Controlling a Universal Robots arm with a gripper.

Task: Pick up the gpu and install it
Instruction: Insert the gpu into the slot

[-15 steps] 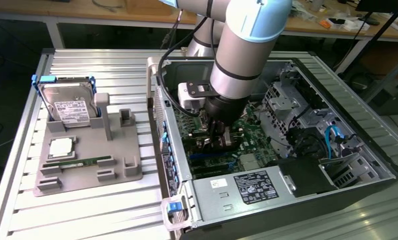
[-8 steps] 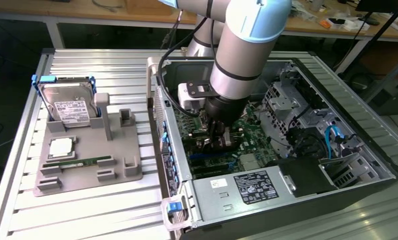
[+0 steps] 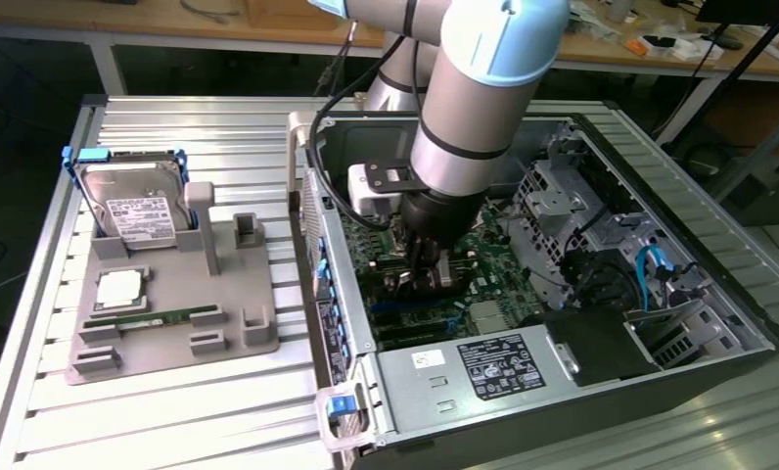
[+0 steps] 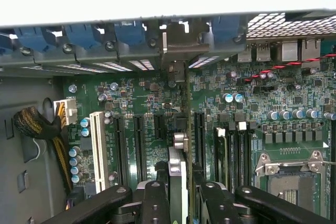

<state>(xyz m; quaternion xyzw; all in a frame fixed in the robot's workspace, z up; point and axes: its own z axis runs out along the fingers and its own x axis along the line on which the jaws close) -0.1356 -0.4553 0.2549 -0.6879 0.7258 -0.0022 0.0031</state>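
Observation:
The gpu shows edge-on in the wrist view as a thin upright card with a silver edge. It stands between the black fingers of my gripper, which is shut on it. The card hangs just over the long black expansion slots of the green motherboard, its far end pointing at the rear bracket openings. In the exterior view my gripper reaches down inside the open computer case, low over the board, with the dark card between its fingers. Whether the card touches a slot is hidden.
A grey fixture tray on the slatted table at the exterior view's left holds a hard drive, a CPU and a RAM stick. Inside the case are a power supply, a white slot, a CPU socket and a cable bundle.

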